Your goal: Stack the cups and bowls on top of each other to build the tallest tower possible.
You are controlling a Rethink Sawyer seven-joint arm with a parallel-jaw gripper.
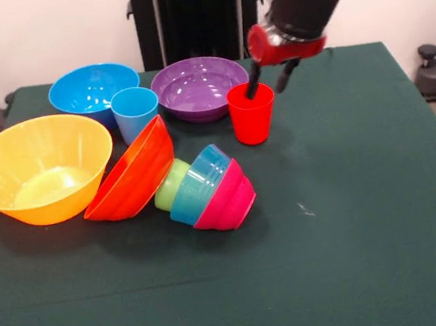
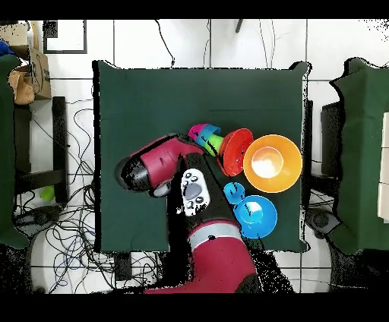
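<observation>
We see the gripper (image 1: 270,85) spread over the red cup (image 1: 252,113), one finger (image 1: 253,84) dipped inside the rim, the other outside at its far side; it grips nothing yet. The cup stands upright just beside the purple bowl (image 1: 199,87). The toppled pile lies on its side mid-table: magenta bowl (image 1: 229,196), small blue bowl (image 1: 197,183), green cup (image 1: 170,184), against the tilted red-orange bowl (image 1: 133,172). The yellow bowl (image 1: 38,167) sits upright beside it; the blue cup (image 1: 135,112) touches the large blue bowl (image 1: 92,89).
</observation>
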